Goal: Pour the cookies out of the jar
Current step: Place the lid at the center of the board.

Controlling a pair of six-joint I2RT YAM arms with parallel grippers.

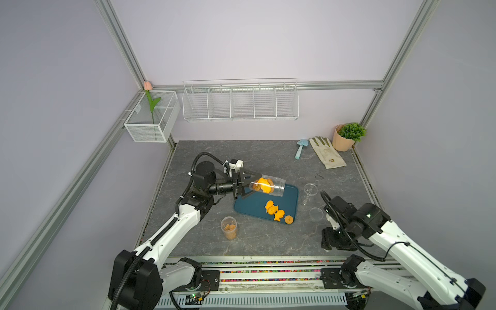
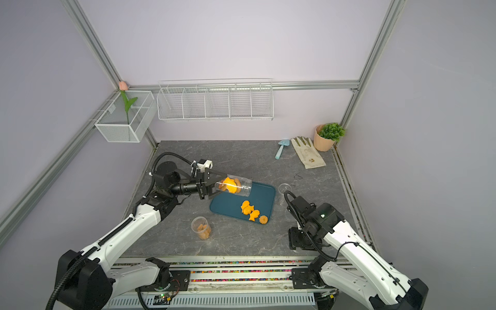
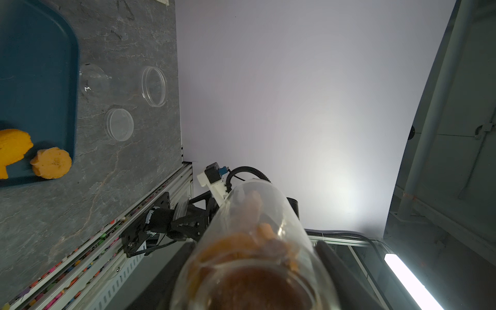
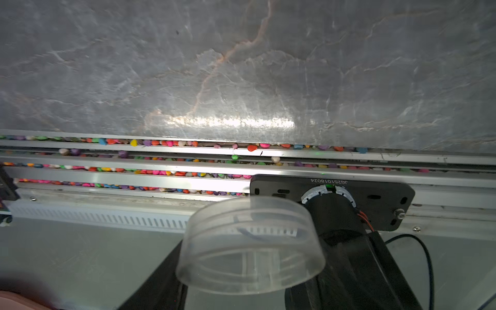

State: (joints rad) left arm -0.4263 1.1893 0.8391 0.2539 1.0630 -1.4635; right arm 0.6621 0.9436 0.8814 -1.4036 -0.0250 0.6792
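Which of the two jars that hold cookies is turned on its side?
The jar held by the left gripper, tipped sideways above the teal tray. The other cookie jar stands upright on the table, untouched.

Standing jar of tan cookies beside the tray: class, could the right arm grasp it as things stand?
Probably not: the right arm has its jaws shut on a clear lid, though bare table lies between.
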